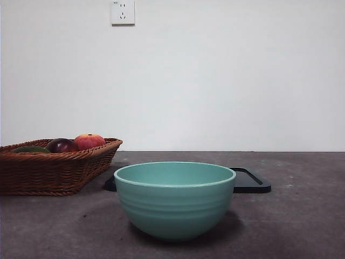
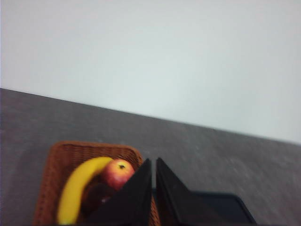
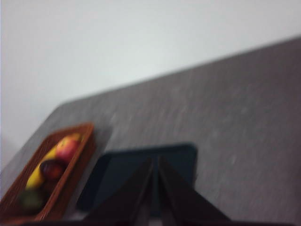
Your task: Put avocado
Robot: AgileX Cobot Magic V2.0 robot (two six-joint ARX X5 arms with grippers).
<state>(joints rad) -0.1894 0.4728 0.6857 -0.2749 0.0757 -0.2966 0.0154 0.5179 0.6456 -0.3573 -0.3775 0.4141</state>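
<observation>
The avocado is dark green and lies at the left end of the wicker basket; only its top shows over the rim. In the right wrist view it is a blurred dark green shape at the basket's near end. The teal bowl stands empty at the table's middle front. My left gripper is shut and empty, held high, with the basket ahead of it and below. My right gripper is shut and empty, held high, with the black tray ahead of it and below. Neither gripper shows in the front view.
In the basket, a dark maroon fruit and a red-orange fruit lie beside the avocado, with a yellow banana. A flat black tray lies behind the bowl. A wall stands at the table's back edge.
</observation>
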